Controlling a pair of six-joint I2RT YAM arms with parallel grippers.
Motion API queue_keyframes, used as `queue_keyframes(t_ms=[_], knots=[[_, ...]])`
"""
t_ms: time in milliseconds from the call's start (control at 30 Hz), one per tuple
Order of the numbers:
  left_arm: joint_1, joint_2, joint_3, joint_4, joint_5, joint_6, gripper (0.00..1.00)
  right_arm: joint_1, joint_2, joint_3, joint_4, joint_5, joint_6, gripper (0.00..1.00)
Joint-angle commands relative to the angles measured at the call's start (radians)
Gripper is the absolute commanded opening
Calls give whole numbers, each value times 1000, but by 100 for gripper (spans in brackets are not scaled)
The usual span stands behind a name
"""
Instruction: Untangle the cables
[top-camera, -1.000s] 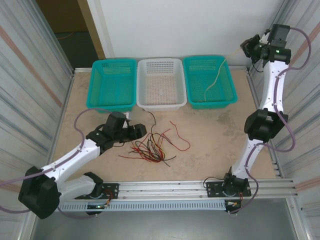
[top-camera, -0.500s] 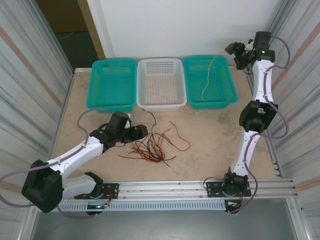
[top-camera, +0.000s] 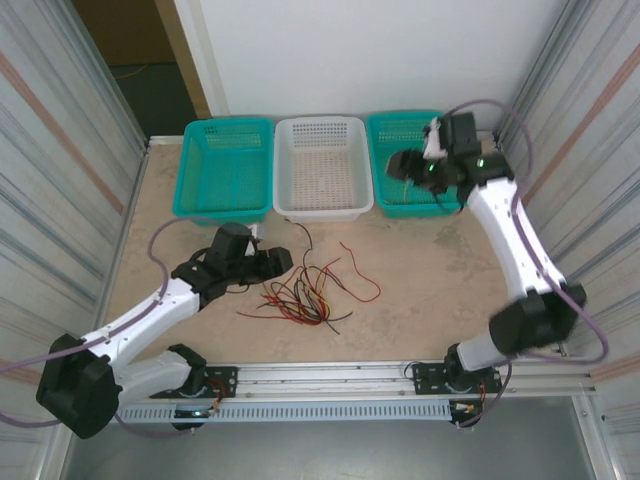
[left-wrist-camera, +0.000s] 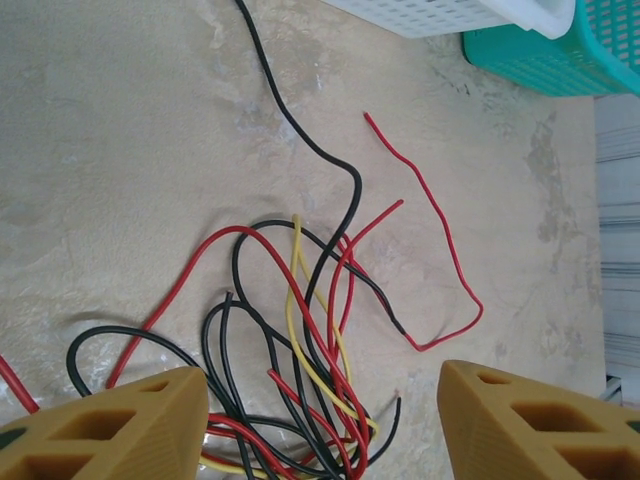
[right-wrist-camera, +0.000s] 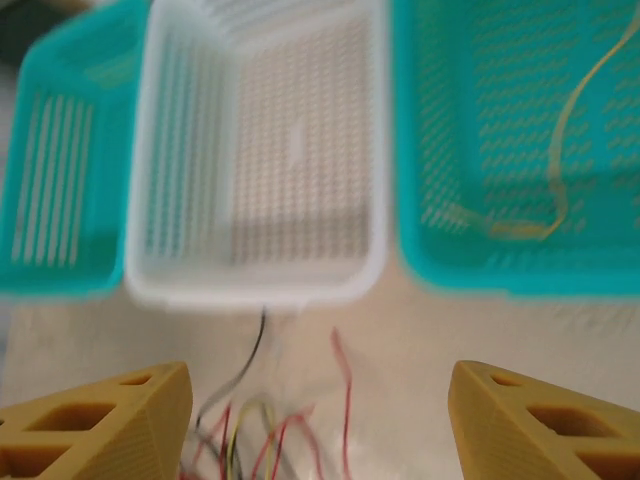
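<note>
The left arm (top-camera: 150, 312) lies low, stretched from its base toward the middle, with the elbow bent. The left tool (top-camera: 276, 262) points to the right, its two tan fingers (left-wrist-camera: 120, 425) well apart and holding nothing. The right arm (top-camera: 508, 235) rises from its base and reaches far forward and to the left. The right tool (top-camera: 398, 166) tilts downward, its fingers (right-wrist-camera: 545, 415) spread wide and empty.

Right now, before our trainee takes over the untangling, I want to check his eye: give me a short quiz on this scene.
1. True or false: the separated yellowish cable lies in the white basket.
2. The left gripper, by the tangle, is: A open; B shut on a red cable; C shut, empty.
3. How many baskets stand along the far edge?
Key: 1 false, it lies in the right teal basket; 2 A; 3 three.
</note>
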Motion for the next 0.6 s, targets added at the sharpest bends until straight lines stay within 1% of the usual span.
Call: queue_keyframes(t_ms=[0,67,133,233,367,467,567], knots=[[-1,-6,13,1,48,-20,56,113,-110,-203,57,122,-1,67],[-2,7,15,13,69,-20,53,208,-160,-328,75,153,41,66],[-4,21,17,24,80,-21,52,277,-178,-420,90,180,68,65],[-5,49,20,53,101,-29,51,353,-147,-493,90,200,90,64],[-19,109,44,78,116,-25,54,428,-44,-488,86,251,61,65],[-45,161,78,88,112,-21,55,432,67,-437,77,281,26,65],[-84,206,119,92,91,-7,55,432,173,-388,87,283,-3,61]])
